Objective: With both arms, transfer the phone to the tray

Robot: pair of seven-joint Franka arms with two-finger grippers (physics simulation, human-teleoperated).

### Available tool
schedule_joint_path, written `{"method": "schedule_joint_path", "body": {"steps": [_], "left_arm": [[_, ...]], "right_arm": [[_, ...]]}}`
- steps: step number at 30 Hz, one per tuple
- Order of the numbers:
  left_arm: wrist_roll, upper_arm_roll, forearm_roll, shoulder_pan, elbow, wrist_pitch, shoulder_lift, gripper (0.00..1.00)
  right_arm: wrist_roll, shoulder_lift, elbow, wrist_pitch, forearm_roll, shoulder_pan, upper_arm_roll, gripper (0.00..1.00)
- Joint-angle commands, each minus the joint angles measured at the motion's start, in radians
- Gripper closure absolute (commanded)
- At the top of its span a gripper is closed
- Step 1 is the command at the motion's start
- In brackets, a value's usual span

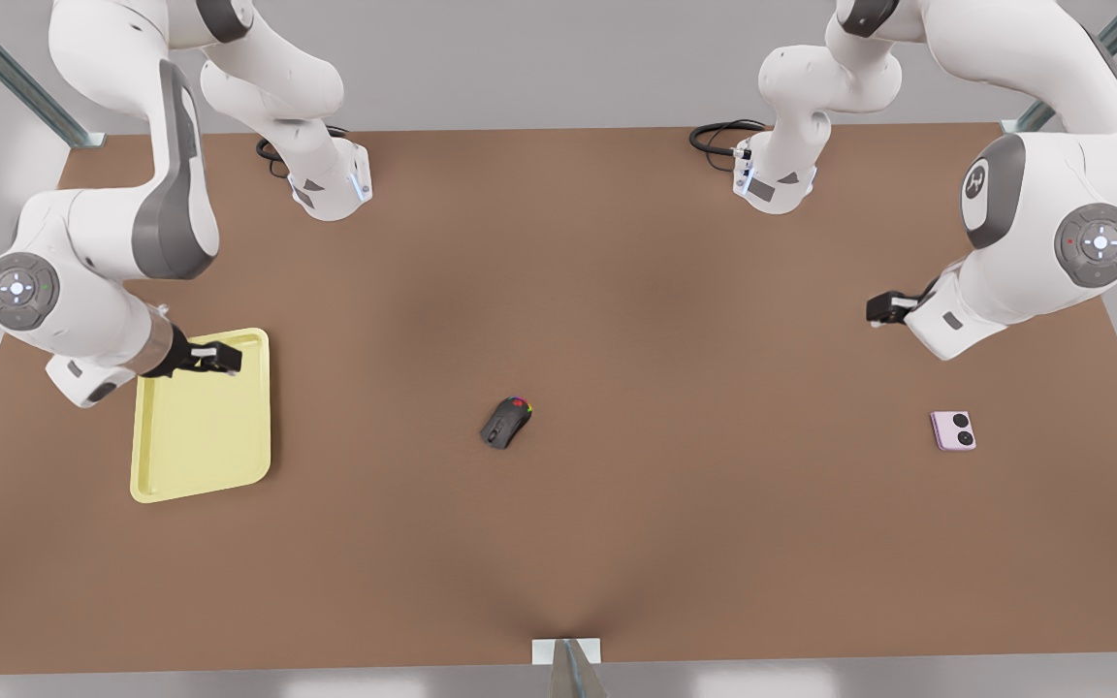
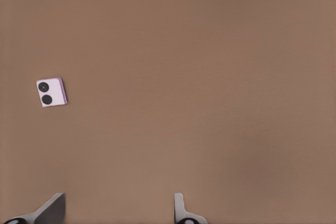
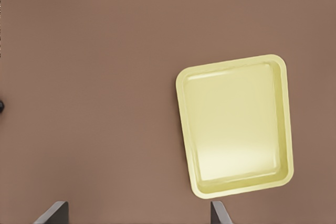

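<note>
The pale pink phone (image 1: 953, 430) lies flat on the brown table at the front view's right, its two black camera circles facing up; the left wrist view shows the phone (image 2: 51, 92) too. My left gripper (image 1: 883, 308) hovers above and behind it, open, its fingers (image 2: 54, 206) set wide apart with nothing between them. The pale yellow tray (image 1: 200, 427) sits at the front view's left and holds nothing. My right gripper (image 1: 224, 359) hangs over the tray's far edge, open. From the right wrist view, the tray (image 3: 235, 124) lies ahead of the spread fingers (image 3: 218, 212).
A black computer mouse (image 1: 507, 423) with coloured lights lies near the table's middle, between the phone and the tray. Both arm bases (image 1: 331, 179) stand at the table's far edge with black cables beside them. Bare brown tabletop surrounds the phone.
</note>
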Motion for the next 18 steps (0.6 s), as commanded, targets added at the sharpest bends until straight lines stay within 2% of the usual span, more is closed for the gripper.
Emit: {"method": "schedule_joint_path", "body": {"steps": [1,2,4,7,10,18], "left_arm": [[-0.019,-0.001,0.002,0.000,-0.001,0.021,0.000,0.00],[-0.019,0.000,0.004,0.002,-0.007,0.025,0.009,0.00],[-0.022,0.040,0.019,0.057,-0.027,0.085,0.134,0.00],[0.038,0.040,0.010,0.210,-0.119,0.482,0.269,0.00],[0.274,0.053,-0.004,0.290,-0.148,0.686,0.360,0.00],[0.566,0.057,-0.004,0.397,-0.169,0.829,0.469,0.00]], "right_arm": [[0.044,0.000,0.001,0.053,0.000,0.002,0.001,0.00],[0.044,0.000,0.001,0.051,0.000,0.002,0.003,0.00],[0.044,0.000,0.001,0.051,0.000,0.002,0.003,0.00],[0.044,0.000,0.001,0.051,0.000,0.002,0.003,0.00],[0.044,0.000,0.005,0.051,0.000,0.002,0.003,0.00],[0.044,0.007,0.011,0.051,0.000,0.002,0.004,0.00]]}}
